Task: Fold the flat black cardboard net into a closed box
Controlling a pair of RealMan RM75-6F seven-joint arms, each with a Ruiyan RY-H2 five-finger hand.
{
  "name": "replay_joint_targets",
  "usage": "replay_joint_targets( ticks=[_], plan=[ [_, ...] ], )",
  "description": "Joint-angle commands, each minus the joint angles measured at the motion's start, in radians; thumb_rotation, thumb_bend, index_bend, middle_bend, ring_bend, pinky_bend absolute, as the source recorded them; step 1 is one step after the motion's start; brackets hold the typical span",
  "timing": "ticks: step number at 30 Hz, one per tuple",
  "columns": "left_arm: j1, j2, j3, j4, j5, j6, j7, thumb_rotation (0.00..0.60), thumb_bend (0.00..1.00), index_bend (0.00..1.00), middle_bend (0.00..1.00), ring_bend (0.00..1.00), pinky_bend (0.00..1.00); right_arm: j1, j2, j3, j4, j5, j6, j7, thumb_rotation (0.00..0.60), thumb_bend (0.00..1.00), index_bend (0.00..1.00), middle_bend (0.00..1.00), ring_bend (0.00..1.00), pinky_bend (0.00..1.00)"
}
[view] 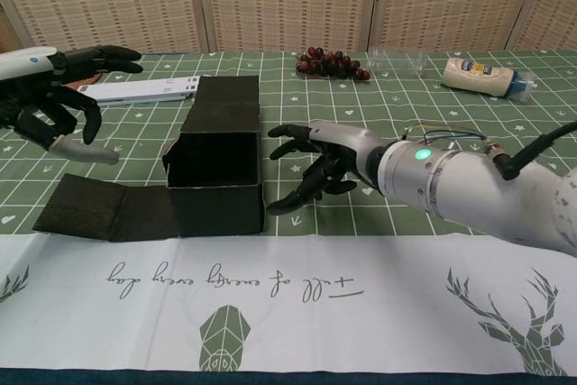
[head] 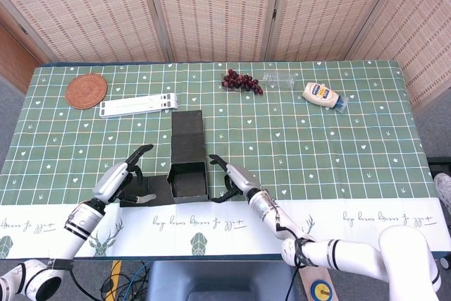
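1 black cardboard box net (head: 187, 163) | 1 round woven rattan coaster (head: 86, 91) | 1 flat white slatted stand (head: 138, 106) | 1 bunch of dark red grapes (head: 241, 81) | 1 clear plastic bottle (head: 282, 79) | 1 squeeze bottle of mayonnaise (head: 323, 94) | 2 robot hands: left hand (head: 125, 176), right hand (head: 230, 176)

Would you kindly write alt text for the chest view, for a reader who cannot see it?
A half-folded black cardboard box, open on top with a flap flat to its left, sits on a green tablecloth. The right hand reaches toward its side with fingers spread; the left hand hovers open.
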Motion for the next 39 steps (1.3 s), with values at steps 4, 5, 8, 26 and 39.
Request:
replay_joint_targets(
  ticks=[4,5,8,26,39],
  plan=[
    [0.005,0.003,0.002,0.006,0.003,-0.001,-0.015,0.600,0.15,0.04,0.07,0.59,0.93,0.008,-0.049,0.012,0.037,0.001,0.010,-0.004,0.600,0.00,0.00,0.12,0.75,1.00],
    [0.005,0.004,0.003,0.007,0.005,-0.001,-0.017,0.600,0.15,0.04,0.07,0.59,0.93,0.008,-0.057,0.014,0.042,0.000,0.010,-0.004,0.600,0.00,0.00,0.12,0.75,1.00],
    [0.005,0.004,0.004,0.010,0.009,-0.003,-0.023,0.600,0.15,0.04,0.07,0.59,0.93,0.008,-0.078,0.018,0.057,-0.008,0.017,-0.003,0.600,0.00,0.00,0.12,0.75,1.00],
    [0.026,0.017,0.003,0.019,0.026,0.036,-0.059,0.600,0.15,0.04,0.06,0.59,0.93,0.018,-0.250,0.070,0.222,-0.083,0.087,0.029,0.600,0.20,0.08,0.25,0.77,1.00],
    [0.125,-0.053,-0.079,0.086,-0.026,0.278,0.028,0.600,0.15,0.09,0.06,0.61,0.93,-0.064,-0.297,0.161,0.213,-0.136,0.226,0.170,0.600,0.48,0.37,0.46,0.85,1.00]
  ],
)
